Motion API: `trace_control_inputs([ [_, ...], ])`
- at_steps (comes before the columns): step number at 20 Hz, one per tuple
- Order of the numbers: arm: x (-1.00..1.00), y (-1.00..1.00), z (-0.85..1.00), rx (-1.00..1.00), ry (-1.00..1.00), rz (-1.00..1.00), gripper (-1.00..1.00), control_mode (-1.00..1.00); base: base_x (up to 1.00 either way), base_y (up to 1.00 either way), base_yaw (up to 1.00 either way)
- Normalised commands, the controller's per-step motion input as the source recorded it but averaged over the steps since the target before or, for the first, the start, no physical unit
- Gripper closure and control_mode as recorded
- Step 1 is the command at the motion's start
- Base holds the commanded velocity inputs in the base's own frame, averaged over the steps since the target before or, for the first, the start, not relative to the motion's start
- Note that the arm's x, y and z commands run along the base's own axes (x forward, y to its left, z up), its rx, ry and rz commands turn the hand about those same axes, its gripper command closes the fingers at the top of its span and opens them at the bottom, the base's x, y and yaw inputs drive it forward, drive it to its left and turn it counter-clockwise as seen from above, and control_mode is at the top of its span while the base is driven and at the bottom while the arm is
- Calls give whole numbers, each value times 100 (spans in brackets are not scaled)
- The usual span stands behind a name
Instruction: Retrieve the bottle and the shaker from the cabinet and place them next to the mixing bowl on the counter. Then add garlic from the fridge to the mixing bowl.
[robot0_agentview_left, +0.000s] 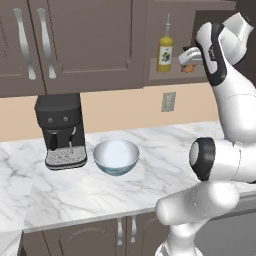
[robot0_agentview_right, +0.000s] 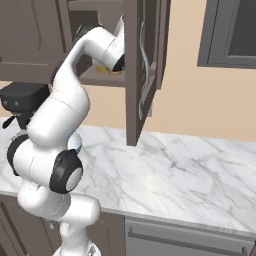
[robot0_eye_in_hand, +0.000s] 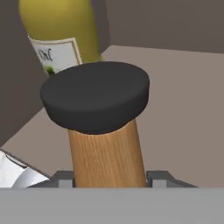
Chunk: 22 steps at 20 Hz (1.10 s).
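The shaker (robot0_eye_in_hand: 107, 153), an orange-brown cylinder with a dark cap, stands upright on the cabinet (robot0_agentview_left: 172, 78) shelf. My gripper (robot0_eye_in_hand: 112, 178) is shut on its body, one finger tip on each side. The bottle (robot0_eye_in_hand: 61, 30) of yellow liquid stands just behind it on the same shelf. In the left base view the bottle (robot0_agentview_left: 165, 50) is left of my gripper (robot0_agentview_left: 189, 61), and a bit of the orange shaker (robot0_agentview_left: 187, 69) shows under the hand. The mixing bowl (robot0_agentview_left: 116, 156) sits on the counter (robot0_agentview_left: 170, 145), below and left of the shelf.
A black coffee machine (robot0_agentview_left: 61, 130) stands left of the bowl. An open cabinet door (robot0_agentview_right: 145, 65) hangs just right of my hand (robot0_agentview_right: 118, 59). Closed cupboards with silver handles (robot0_agentview_left: 46, 40) fill the upper left. A wall socket (robot0_agentview_left: 168, 101) sits under the shelf.
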Motion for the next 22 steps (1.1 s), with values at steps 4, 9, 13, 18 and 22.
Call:
trace_control_inputs([
  [4,-100,64,-1,0,-12,1,100,-100,0,0,0],
  [9,-100,52,0,0,-7,0,100,-100,0,0,0],
  [13,-100,45,0,0,-4,0,100,-100,0,0,0],
  [18,-100,24,-6,0,-2,0,100,-100,0,0,0],
  [22,-61,15,-79,-4,0,0,100,-100,0,0,0],
])
